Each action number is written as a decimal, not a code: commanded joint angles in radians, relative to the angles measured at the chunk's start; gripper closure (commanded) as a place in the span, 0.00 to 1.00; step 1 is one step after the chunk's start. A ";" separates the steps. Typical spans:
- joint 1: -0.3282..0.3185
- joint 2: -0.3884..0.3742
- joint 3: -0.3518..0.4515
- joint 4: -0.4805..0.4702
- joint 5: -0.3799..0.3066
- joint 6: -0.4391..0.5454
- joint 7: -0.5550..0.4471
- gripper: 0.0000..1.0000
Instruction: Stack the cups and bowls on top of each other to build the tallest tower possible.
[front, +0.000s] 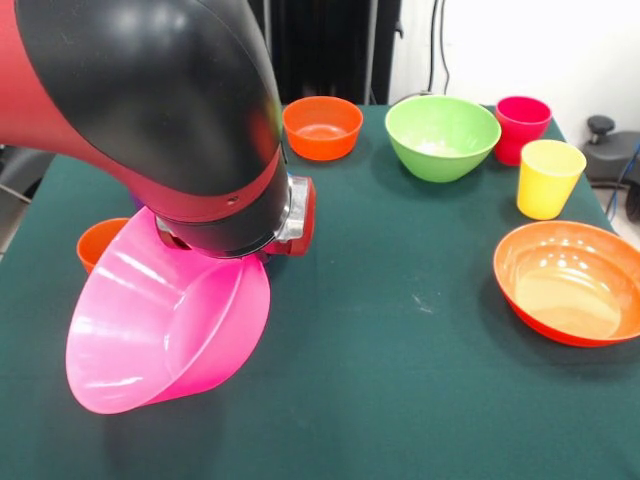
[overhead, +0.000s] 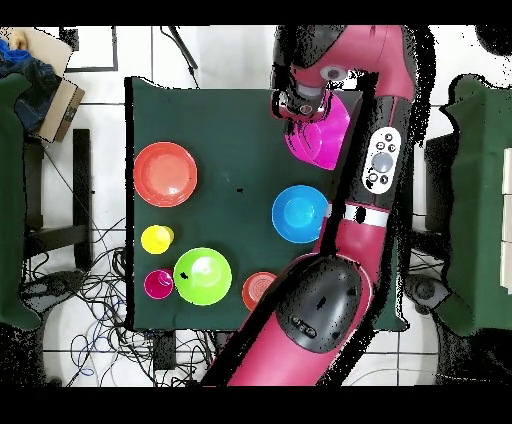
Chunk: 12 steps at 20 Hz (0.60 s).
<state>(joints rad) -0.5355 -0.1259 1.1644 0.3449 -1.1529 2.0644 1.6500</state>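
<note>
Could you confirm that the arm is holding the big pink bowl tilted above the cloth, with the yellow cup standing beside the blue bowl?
Not quite: in the front view the yellow cup stands between the red cup and the large orange bowl. The pink bowl is tilted as you say.

Dark green table (front: 400, 380) with a bunch of stuff sitting right on it. In the front view there's a small orange bowl (front: 322, 127) at top center, a green bowl (front: 442, 136) beside it, then a red cup (front: 522, 128) and a yellow cup (front: 548, 177) toward the upper right. A big orange bowl (front: 570, 283) sits at the right edge. The overhead view also shows a blue bowl (overhead: 299, 213) near the middle.
</note>
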 joint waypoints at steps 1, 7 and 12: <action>0.035 -0.034 -0.092 0.063 -0.023 -0.064 -0.049 1.00; 0.038 -0.032 -0.100 0.065 -0.012 -0.073 -0.041 1.00; 0.040 -0.033 -0.113 0.067 -0.003 -0.086 -0.047 1.00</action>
<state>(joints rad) -0.5331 -0.1346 1.1242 0.3451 -1.1453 2.0644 1.6500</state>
